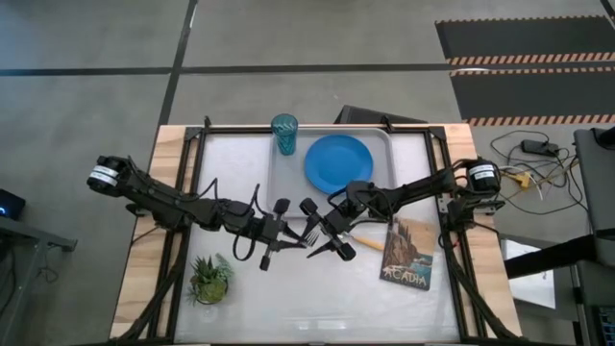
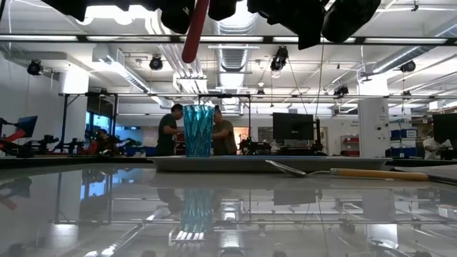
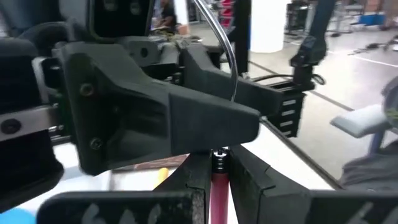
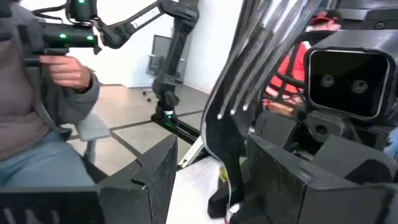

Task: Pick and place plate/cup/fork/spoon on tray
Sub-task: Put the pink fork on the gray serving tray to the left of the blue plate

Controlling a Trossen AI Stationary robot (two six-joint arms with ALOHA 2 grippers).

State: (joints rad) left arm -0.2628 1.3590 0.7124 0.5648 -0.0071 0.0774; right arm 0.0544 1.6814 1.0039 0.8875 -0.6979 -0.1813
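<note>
My left gripper [image 1: 281, 234] is shut on the fork [image 1: 310, 235] above the table's middle. The fork's pink-red handle [image 2: 194, 28] hangs from the top of the low view. My right gripper [image 1: 325, 231] is open right beside it, its fingers standing on either side of the fork's metal tines [image 4: 245, 68]. The blue plate [image 1: 338, 161] and the teal cup [image 1: 284, 133] stand on the grey tray [image 1: 392, 144] at the far middle. The orange-handled spoon [image 1: 363, 245] lies flat on the table near the right gripper and also shows in the low view [image 2: 343, 172]. My left gripper pinches the fork's pink handle [image 3: 219, 186] between its two fingers, close to where the metal neck [image 3: 227, 56] begins. The fork stands across the fingers, tines up. It is lifted clear of the table, its handle end hanging down at a slant.
A dark picture book [image 1: 408, 252] lies at the right, next to the spoon. A small potted plant [image 1: 209, 279] stands near the left front. People and equipment show in the room beyond the table; a person's hand [image 4: 62, 71] holds a controller.
</note>
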